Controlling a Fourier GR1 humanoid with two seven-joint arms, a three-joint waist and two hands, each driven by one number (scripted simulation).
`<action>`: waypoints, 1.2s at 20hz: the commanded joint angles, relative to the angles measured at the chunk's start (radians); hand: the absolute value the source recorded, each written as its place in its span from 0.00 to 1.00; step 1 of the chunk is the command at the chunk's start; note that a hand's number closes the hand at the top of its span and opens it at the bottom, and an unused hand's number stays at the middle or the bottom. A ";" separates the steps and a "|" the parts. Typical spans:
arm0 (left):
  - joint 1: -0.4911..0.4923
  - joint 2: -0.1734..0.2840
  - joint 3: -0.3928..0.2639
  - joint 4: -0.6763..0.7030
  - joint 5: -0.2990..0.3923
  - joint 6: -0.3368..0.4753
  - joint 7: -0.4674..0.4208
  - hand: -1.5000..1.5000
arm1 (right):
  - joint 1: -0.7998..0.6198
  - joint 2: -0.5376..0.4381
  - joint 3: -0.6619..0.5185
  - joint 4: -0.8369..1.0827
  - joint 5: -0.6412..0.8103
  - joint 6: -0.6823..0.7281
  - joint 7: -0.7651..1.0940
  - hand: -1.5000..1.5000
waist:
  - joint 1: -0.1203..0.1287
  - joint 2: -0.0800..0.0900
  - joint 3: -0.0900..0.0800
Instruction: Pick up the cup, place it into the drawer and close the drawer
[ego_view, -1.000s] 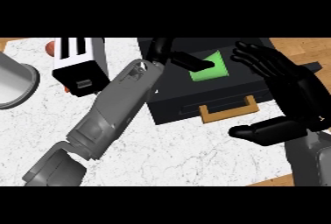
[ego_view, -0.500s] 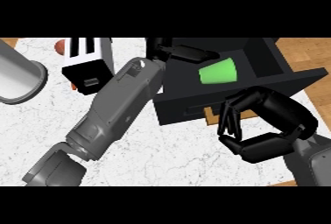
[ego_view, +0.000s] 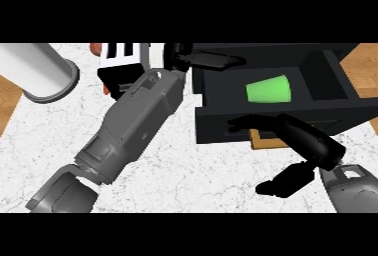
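No legible text — no labels, no numbers.

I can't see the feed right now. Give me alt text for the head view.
A green cup lies on its side inside the open black drawer, with no hand on it. The right hand reaches its fingers to the drawer's front by the tan handle; the left hand rests at the drawer's back left corner. A white cylinder stands far left.

The cup (ego_view: 269, 90) is lying inside the open drawer (ego_view: 221, 95) at right; the cylinder (ego_view: 40, 72) is standing at far left, the toaster-like box (ego_view: 122, 62) sitting between them.
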 joint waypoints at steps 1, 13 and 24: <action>0.068 0.000 0.004 -0.034 0.013 -0.026 -0.039 0.00 | 0.012 0.017 0.042 0.144 0.168 -0.081 -0.069 0.00 | 0.055 -0.009 0.000; 0.198 0.091 0.026 -0.174 0.023 -0.112 -0.016 0.00 | -0.241 0.083 0.059 0.888 0.386 -0.264 -0.366 1.00 | 0.151 -0.004 0.003; 0.343 0.148 0.000 -0.282 0.019 -0.200 -0.007 0.00 | -0.562 0.026 -0.176 1.210 0.305 -0.370 -0.515 1.00 | 0.209 0.018 0.004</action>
